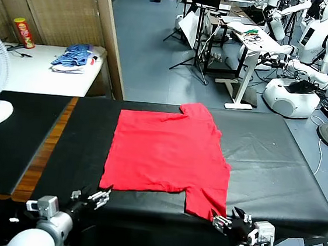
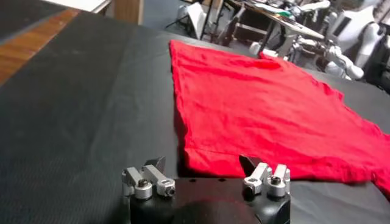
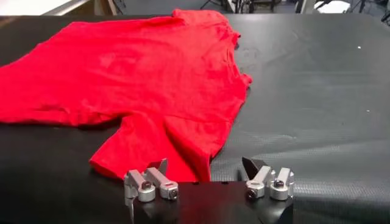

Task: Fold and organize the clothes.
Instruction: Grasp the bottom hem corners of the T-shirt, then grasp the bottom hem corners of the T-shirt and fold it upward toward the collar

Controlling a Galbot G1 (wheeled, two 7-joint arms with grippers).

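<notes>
T-shirt (image 1: pixel 167 152): soft matt red cloth | table (image 1: pixel 276 170): matt black textured cover | fingertips (image 2: pixel 144 190): bare metal

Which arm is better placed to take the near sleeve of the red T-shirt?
Probably the right: the right gripper, open, sits just at the near sleeve of the red T-shirt. The left gripper, also open, is near the hem corner.

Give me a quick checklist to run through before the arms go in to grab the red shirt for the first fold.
1. Red T-shirt spread flat on the black table: ok.
2. Left pincer open, near the shirt's near-left corner: ok.
3. Right pincer open, by the near sleeve: ok.
4. Neither pincer holding cloth yet: ok.
5. Fabric smooth: not ok, near sleeve is creased.
6. Print side up or down: cannot tell.
</notes>
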